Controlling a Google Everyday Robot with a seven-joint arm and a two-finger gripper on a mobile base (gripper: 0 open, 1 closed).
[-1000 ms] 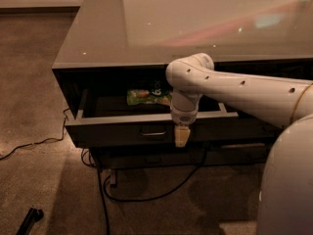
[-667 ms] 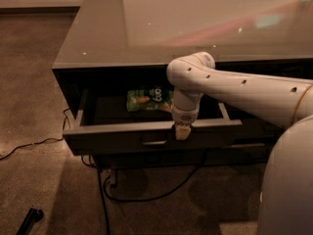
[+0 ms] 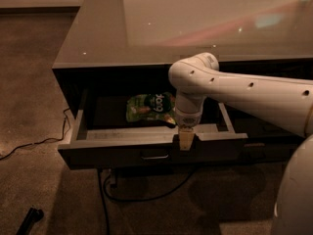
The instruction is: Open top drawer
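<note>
single camera view, looking down on a low dark cabinet (image 3: 146, 33) with a glossy top. the gripper (image 3: 186, 140) hangs from the white arm (image 3: 244, 89) and points straight down. its tip rests over the upper edge of the top drawer (image 3: 107, 153), touching the front panel. whether the gripper is set wide or narrow cannot be told from here.

the top drawer stands well out of the cabinet, its lighter inner floor exposed behind the gripper. a green snack bag (image 3: 149, 106) lies in there, just behind the gripper and to its left as seen. the small metal loop handle (image 3: 155, 156) sits on the front face, below the gripper and slightly left, untouched. a cable (image 3: 34, 143) trails across the carpet (image 3: 29, 82) far to the left.

step in hand, as judged: the pull itself, worked from the front's top edge rather than the handle, and largely done. the next move likely calls for a short, level draw toward the robot, or a clean lift off the edge, without tilting the drawer.
</note>
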